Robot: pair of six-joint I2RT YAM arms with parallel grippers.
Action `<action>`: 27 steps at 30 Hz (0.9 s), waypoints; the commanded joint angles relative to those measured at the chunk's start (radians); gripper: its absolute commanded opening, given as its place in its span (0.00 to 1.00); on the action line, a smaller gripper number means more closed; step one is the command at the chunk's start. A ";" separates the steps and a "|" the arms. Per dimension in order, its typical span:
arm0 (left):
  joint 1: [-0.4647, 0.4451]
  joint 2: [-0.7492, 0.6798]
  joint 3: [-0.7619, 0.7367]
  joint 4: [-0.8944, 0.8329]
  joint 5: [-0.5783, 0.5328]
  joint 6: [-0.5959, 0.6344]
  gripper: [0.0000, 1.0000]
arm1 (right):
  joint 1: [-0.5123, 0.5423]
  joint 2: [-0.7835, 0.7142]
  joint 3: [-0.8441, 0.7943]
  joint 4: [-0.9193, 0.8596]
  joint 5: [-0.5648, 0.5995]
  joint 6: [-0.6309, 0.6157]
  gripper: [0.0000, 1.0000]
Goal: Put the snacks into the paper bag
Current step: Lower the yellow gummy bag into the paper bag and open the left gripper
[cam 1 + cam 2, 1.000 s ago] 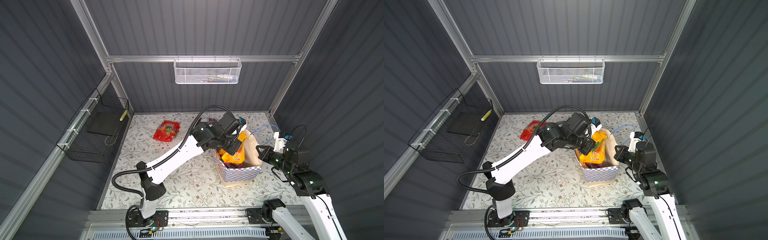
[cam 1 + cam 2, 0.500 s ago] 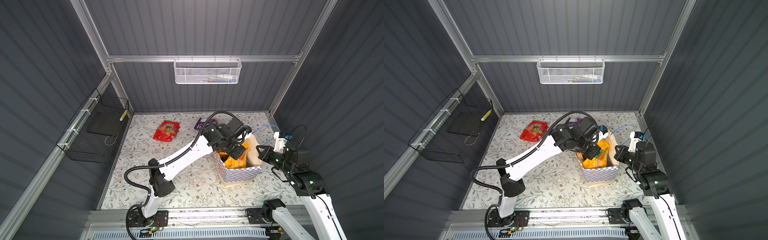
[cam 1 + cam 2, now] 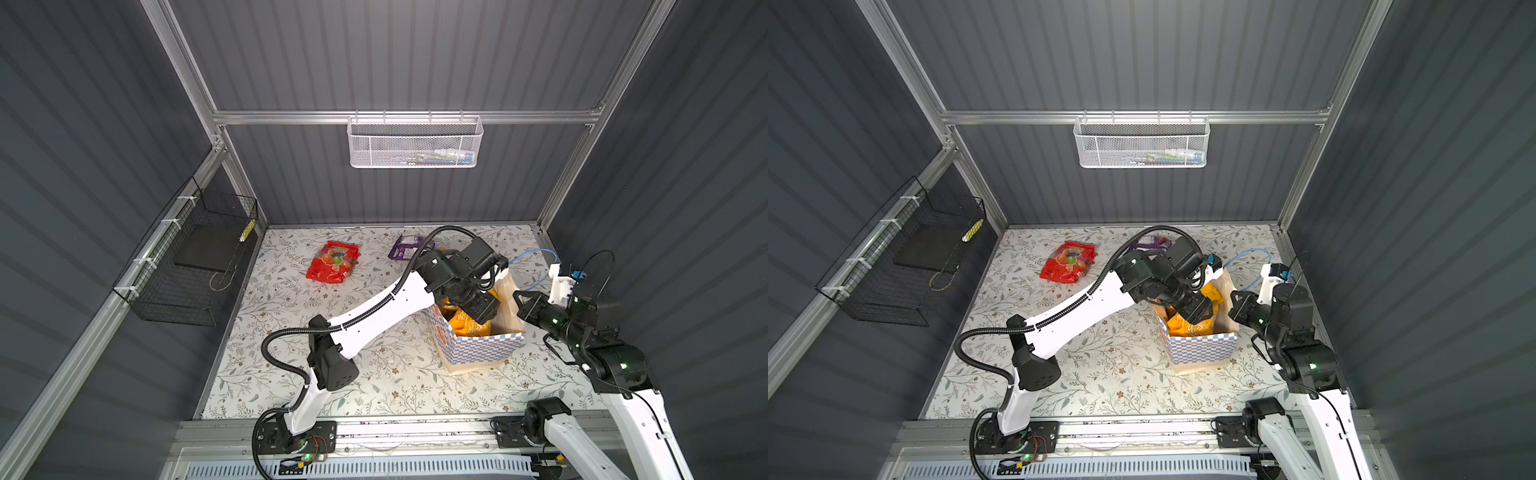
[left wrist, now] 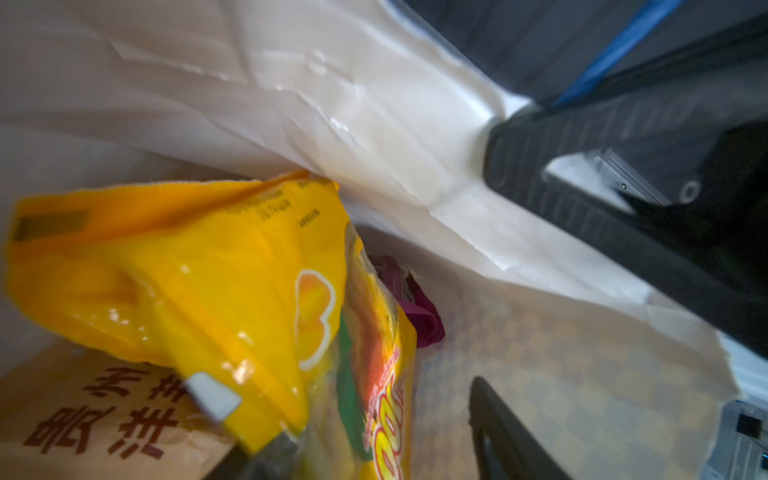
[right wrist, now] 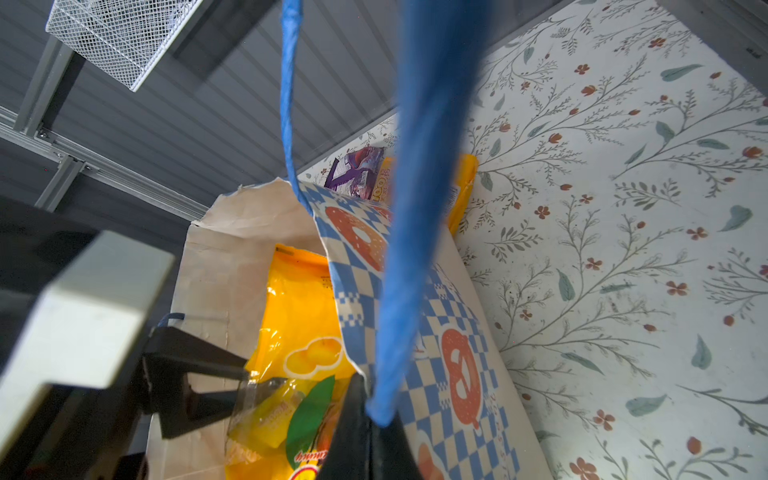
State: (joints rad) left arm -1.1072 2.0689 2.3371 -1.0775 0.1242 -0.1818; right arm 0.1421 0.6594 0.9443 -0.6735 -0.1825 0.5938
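Found left gripper [image 3: 482, 316] spread open inside paper bag [image 3: 478, 353] over yellow packet [image 4: 187, 270], right gripper [image 3: 519, 301] clamped on bag's rim beside blue cord handle [image 5: 419, 208], apparently propping the mouth wide.

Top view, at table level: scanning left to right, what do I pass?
black wire basket → red snack packet → purple snack packet → paper bag → right gripper

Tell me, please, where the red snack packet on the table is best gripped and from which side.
Take the red packet across its middle, coming straight down and closing across the shorter width. It lies flat on the table, so its edges give nothing to get under from the side; the middle looks puffed, so there the glossy film can probably be pinched.
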 commanded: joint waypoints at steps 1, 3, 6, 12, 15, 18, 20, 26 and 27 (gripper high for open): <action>-0.005 -0.115 -0.026 0.116 -0.015 -0.007 0.74 | -0.003 -0.020 0.014 0.029 -0.002 0.002 0.00; -0.005 -0.138 -0.036 0.127 -0.026 -0.010 0.76 | -0.003 -0.025 0.016 0.026 0.003 0.000 0.00; -0.005 -0.154 -0.037 0.129 -0.040 -0.015 0.76 | -0.003 -0.027 0.019 0.022 0.008 -0.002 0.00; -0.005 -0.127 -0.024 0.096 -0.150 -0.023 0.68 | -0.003 -0.028 0.022 0.022 0.006 -0.001 0.00; -0.005 -0.107 -0.016 0.076 -0.190 -0.031 0.67 | -0.003 -0.030 0.019 0.021 0.008 -0.003 0.00; -0.005 -0.083 -0.001 0.045 -0.204 -0.030 0.67 | -0.003 -0.031 0.019 0.018 0.009 -0.006 0.00; -0.005 -0.043 0.030 -0.003 -0.229 -0.030 0.65 | -0.003 -0.033 0.019 0.018 0.012 -0.008 0.00; -0.005 0.044 0.041 -0.045 -0.270 -0.038 0.61 | -0.003 -0.032 0.018 0.019 0.015 -0.009 0.00; -0.005 0.056 0.041 -0.046 -0.265 -0.039 0.59 | -0.003 -0.032 0.017 0.019 0.014 -0.009 0.00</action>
State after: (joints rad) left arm -1.1072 2.0926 2.3512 -1.0691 -0.1135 -0.2077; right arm 0.1421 0.6430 0.9443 -0.6853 -0.1783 0.5934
